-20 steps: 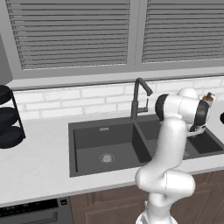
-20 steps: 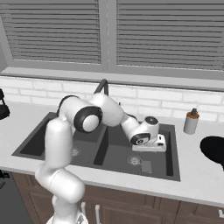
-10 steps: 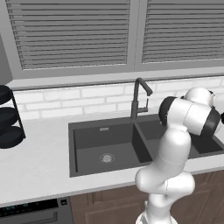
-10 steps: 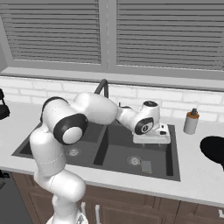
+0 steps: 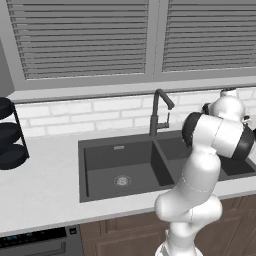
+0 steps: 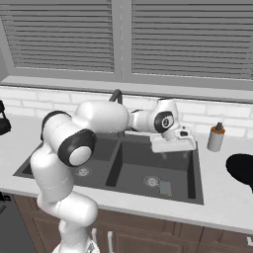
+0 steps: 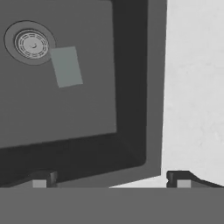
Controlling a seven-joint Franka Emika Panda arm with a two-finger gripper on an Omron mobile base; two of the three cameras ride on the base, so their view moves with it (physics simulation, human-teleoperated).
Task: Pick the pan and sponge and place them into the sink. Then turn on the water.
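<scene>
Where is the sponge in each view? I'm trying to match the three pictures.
Left base view: I cannot find it; the arm covers the right basin.
Right base view: sponge lies on the right basin floor, beside the round drain.
Hand view: sponge, upper left, touching that drain.

Kitchen (rendered): double sink (image 6: 195, 170) with faucet (image 5: 157, 111) set in white counter (image 5: 45, 187), tiled backsplash (image 5: 95, 117), blinds (image 5: 85, 37), wood cabinets (image 6: 163, 237) below.
</scene>
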